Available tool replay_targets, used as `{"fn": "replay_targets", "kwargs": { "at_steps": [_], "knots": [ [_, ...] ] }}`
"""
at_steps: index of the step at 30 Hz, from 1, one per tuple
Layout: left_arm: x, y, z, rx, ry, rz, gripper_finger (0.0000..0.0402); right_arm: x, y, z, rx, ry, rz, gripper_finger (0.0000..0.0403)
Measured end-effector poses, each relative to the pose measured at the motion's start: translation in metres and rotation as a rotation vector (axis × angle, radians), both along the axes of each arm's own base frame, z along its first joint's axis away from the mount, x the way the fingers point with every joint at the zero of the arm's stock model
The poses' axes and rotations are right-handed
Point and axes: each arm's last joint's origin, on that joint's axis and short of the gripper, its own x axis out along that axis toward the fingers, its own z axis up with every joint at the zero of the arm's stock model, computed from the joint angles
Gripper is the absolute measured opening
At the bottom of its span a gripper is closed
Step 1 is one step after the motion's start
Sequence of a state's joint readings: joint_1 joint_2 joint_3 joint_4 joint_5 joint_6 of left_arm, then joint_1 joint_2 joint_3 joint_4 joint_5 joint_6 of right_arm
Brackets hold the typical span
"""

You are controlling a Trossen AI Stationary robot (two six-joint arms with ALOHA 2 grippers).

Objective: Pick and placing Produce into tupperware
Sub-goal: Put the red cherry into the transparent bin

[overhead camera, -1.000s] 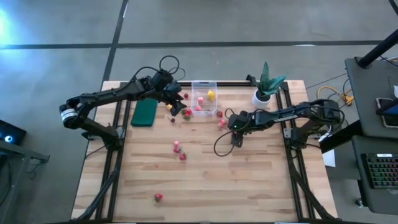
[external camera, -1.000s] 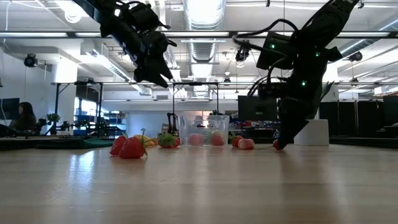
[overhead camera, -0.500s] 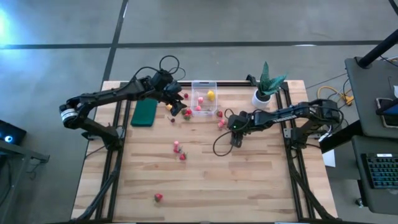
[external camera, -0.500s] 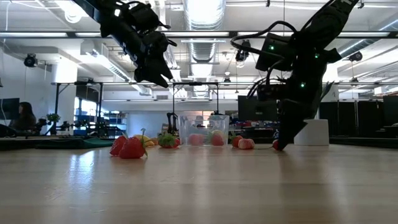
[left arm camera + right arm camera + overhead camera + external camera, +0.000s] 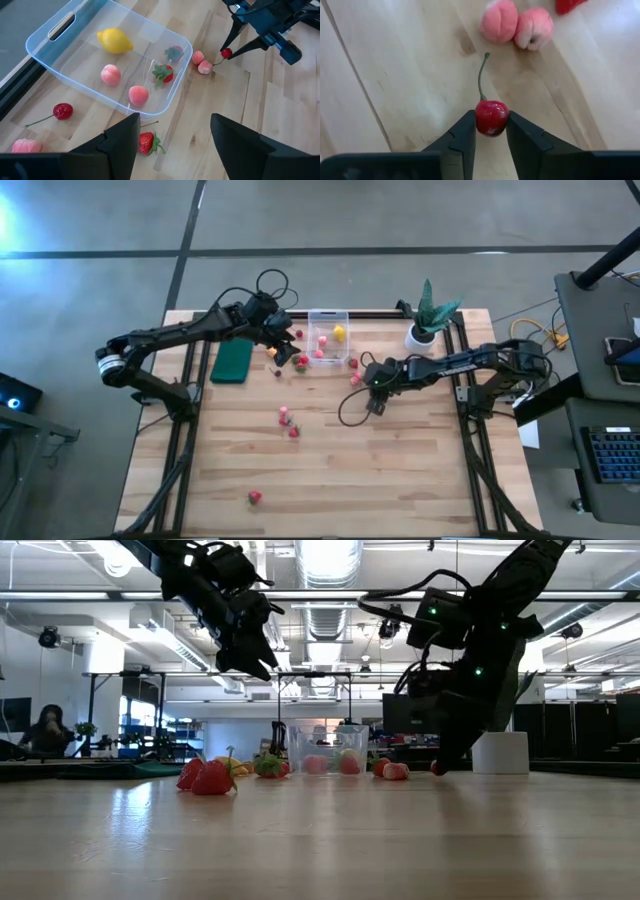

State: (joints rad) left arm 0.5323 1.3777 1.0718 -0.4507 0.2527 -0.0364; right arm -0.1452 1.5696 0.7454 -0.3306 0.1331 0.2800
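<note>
The clear tupperware [image 5: 328, 335] [image 5: 75, 20] stands near the table's far edge and holds a yellow lemon [image 5: 115, 40], pink fruits and a strawberry [image 5: 164, 74]. My right gripper [image 5: 372, 406] [image 5: 491, 131], right of and nearer than the box, is shut on a red cherry [image 5: 491, 117] [image 5: 438, 768]. Two pink fruits [image 5: 499, 20] lie on the table just beyond it. My left gripper [image 5: 283, 350] [image 5: 172, 140] hangs open, high over the box's near left corner. Below it lie a strawberry [image 5: 146, 142] and another cherry [image 5: 62, 111]. My right gripper pinches the cherry's round body [image 5: 491, 120] between its two fingertips, one finger [image 5: 462, 135] on each side, coming from above and pointing down. The stem [image 5: 481, 75] sticks out free beyond the fingers. The cherry sits close over the wood at the fingers' lower end.
A dark green pad [image 5: 232, 361] lies left of the box, and a white plant pot [image 5: 420, 337] stands to its right. Loose strawberries [image 5: 286, 416] [image 5: 255, 497] lie mid-table and near the near edge. A banana [image 5: 232, 762] lies near the pad. A person [image 5: 45, 725] sits far behind.
My right gripper has shut on the cherry and shifted a little toward the table's left, carrying the cherry with it.
</note>
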Motion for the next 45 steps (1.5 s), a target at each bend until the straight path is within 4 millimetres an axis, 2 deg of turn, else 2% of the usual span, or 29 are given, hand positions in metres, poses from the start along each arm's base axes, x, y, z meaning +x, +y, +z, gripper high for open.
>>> {"fn": "replay_targets", "kwargs": {
  "at_steps": [3, 7, 12, 15, 21, 25, 28, 32, 37, 42, 45],
  "knots": [
    [0.000, 0.000, 0.000, 0.000, 0.000, 0.000, 0.0228, 0.007, -0.001, 0.010, 0.003, -0.039, -0.017, 0.0088],
    [0.000, 0.000, 0.000, -0.001, 0.000, 0.000, 0.0228, 0.026, -0.008, 0.041, -0.009, -0.153, -0.040, 0.0088],
    [0.000, 0.000, 0.000, -0.002, 0.002, 0.001, 0.0228, 0.048, -0.034, 0.080, -0.105, -0.256, -0.006, 0.0095],
    [0.000, 0.000, 0.000, -0.004, 0.004, 0.001, 0.0228, 0.057, -0.055, 0.083, -0.145, -0.233, 0.033, 0.0099],
    [0.000, 0.000, -0.001, 0.000, 0.008, 0.014, 0.0228, 0.085, -0.100, 0.078, -0.066, -0.261, 0.056, 0.0095],
    [-0.001, 0.000, -0.001, 0.001, 0.017, 0.024, 0.0228, 0.106, -0.116, 0.071, -0.041, -0.201, 0.064, 0.0093],
    [-0.001, 0.000, -0.001, -0.001, 0.021, 0.024, 0.0228, 0.114, -0.123, 0.065, -0.008, -0.125, 0.056, 0.0106],
    [-0.002, 0.000, -0.004, -0.001, 0.027, 0.027, 0.0228, 0.117, -0.126, 0.060, 0.007, -0.035, 0.055, 0.0144],
    [-0.004, -0.001, -0.015, -0.015, 0.054, 0.028, 0.0228, 0.112, -0.124, 0.071, -0.030, -0.030, 0.027, 0.0200],
    [-0.006, -0.003, -0.023, -0.029, 0.078, 0.028, 0.0228, 0.093, -0.117, 0.090, -0.047, -0.033, 0.029, 0.0235],
    [-0.006, -0.002, -0.022, -0.024, 0.070, 0.028, 0.0228, 0.075, -0.109, 0.085, -0.028, 0.007, 0.027, 0.0243]
  ]
}}
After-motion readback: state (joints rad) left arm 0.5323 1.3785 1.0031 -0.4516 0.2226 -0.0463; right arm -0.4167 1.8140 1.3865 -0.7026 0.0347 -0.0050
